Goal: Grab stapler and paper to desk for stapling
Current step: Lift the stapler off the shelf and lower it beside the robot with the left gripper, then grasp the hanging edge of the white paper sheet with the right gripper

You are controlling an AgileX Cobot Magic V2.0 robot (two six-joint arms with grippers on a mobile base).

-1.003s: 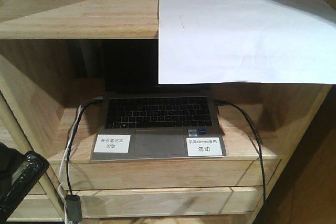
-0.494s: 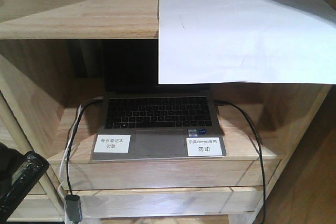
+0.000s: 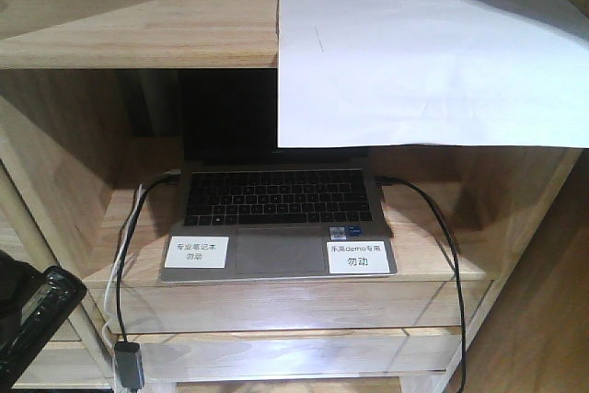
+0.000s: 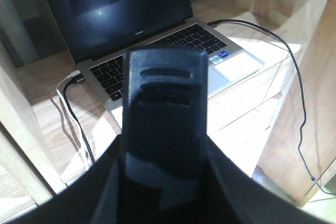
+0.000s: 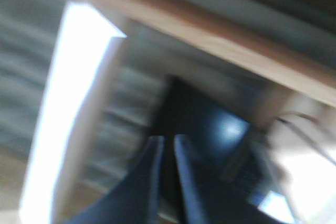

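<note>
The paper (image 3: 428, 66), a plain white sheet, lies on the upper shelf and hangs over its front edge. In the blurred right wrist view it shows as a white band (image 5: 73, 108) at the left. My right gripper (image 5: 167, 142) sits right of the paper, apart from it, its fingers nearly together with nothing between them. A black ribbed stapler (image 4: 165, 93) stands upright between the jaws of my left gripper (image 4: 165, 182), which is shut on it. In the front view that gripper (image 3: 32, 319) shows at the lower left corner. The desk is out of view.
An open laptop (image 3: 276, 218) with two white labels sits on the lower shelf of the light-wood shelf unit (image 3: 138, 29). Black cables (image 3: 451, 255) run down both sides. Drawers (image 3: 294, 306) lie below the laptop.
The front view has shifted very slightly. The paper and laptop have not moved, and the black shape at the lower left stays almost in place.
</note>
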